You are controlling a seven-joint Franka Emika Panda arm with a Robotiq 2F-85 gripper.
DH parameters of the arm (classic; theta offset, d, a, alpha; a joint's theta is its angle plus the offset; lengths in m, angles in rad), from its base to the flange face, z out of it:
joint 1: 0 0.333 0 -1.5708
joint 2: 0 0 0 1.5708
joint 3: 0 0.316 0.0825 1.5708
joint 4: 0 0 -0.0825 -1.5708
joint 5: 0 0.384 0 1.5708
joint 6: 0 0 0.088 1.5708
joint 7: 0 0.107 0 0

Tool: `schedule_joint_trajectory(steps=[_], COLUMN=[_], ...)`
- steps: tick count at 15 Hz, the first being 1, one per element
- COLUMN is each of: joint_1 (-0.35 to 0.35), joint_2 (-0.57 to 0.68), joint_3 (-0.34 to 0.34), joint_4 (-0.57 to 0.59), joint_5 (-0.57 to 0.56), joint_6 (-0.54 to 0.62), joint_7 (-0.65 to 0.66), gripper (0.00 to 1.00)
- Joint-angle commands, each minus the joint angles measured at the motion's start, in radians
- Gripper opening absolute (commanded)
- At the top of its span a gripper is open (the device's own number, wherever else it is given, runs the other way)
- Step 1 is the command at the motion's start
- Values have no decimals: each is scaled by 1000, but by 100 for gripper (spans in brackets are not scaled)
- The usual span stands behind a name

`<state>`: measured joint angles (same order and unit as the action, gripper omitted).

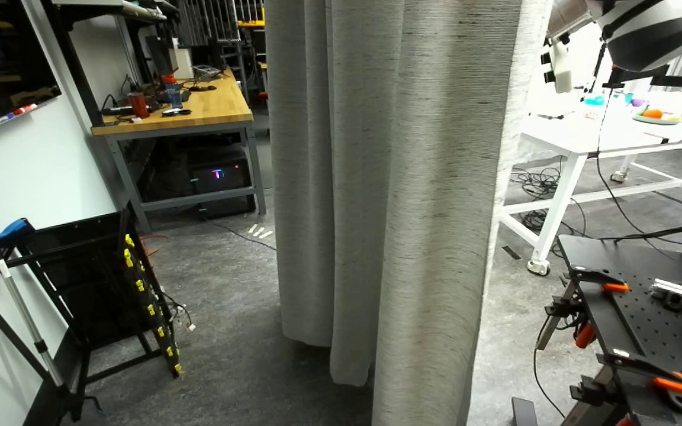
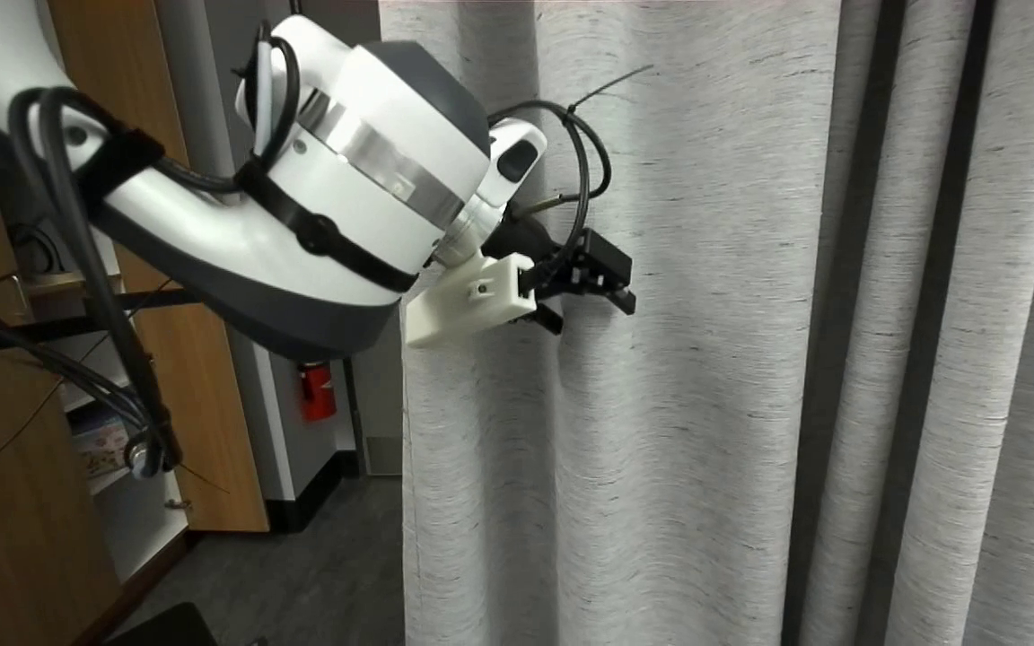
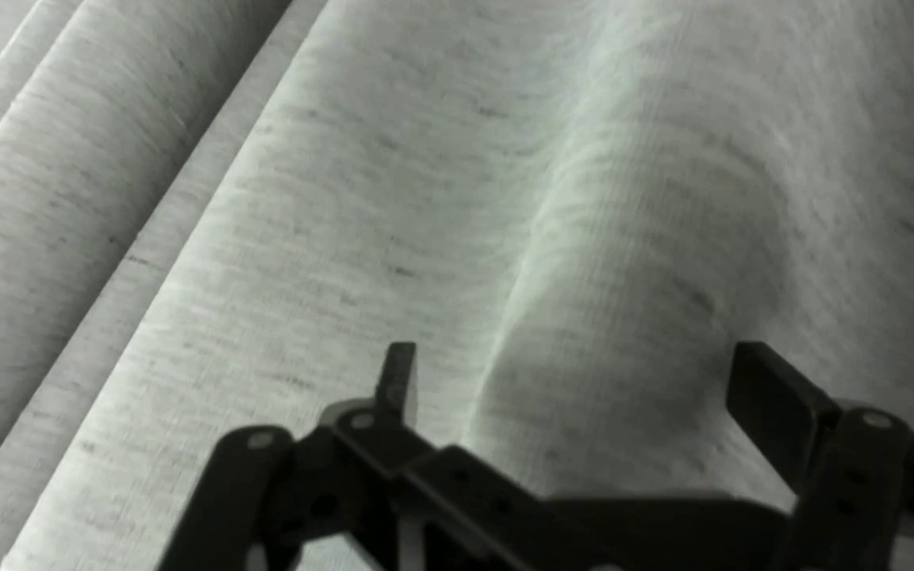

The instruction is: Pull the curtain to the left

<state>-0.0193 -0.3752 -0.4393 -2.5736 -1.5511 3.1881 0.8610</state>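
The curtain (image 1: 436, 207), a tall pale grey drape with deep vertical folds, hangs down the middle in an exterior view. It also fills the middle and right in an exterior view (image 2: 705, 404) and most of the wrist view (image 3: 385, 198). My black gripper (image 2: 596, 311) is at the curtain's face, near its left edge in that view. In the wrist view my gripper (image 3: 572, 357) is open, with its fingers wide apart and a raised fold of curtain between them. I cannot tell whether the fingertips touch the fabric. The gripper itself is hidden in an exterior view, where part of the arm shows at upper right.
A white table (image 1: 578, 139) with items on it and a black perforated bench (image 1: 601, 278) with orange clamps stand right of the curtain. A wooden workbench (image 1: 222, 100) and a black folded frame (image 1: 74, 284) stand left. A wooden cabinet (image 2: 203, 413) stands behind the arm.
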Motion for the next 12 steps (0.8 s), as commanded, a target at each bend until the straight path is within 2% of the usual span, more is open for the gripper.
schedule_joint_trajectory(steps=[1, 4, 5, 6, 8, 12], joint_1=[33, 50, 52, 54, 51, 45], joint_2=[61, 109, 123, 135, 141, 115], joint_3=[2, -6, -8, -11, -13, -14], joint_4=[128, 199, 209, 211, 182, 34], joint_5=[26, 54, 64, 76, 81, 34], joint_6=[52, 72, 76, 79, 89, 124], joint_7=[82, 92, 92, 86, 66, -3], gripper=[100, 100, 78, 74, 58, 26])
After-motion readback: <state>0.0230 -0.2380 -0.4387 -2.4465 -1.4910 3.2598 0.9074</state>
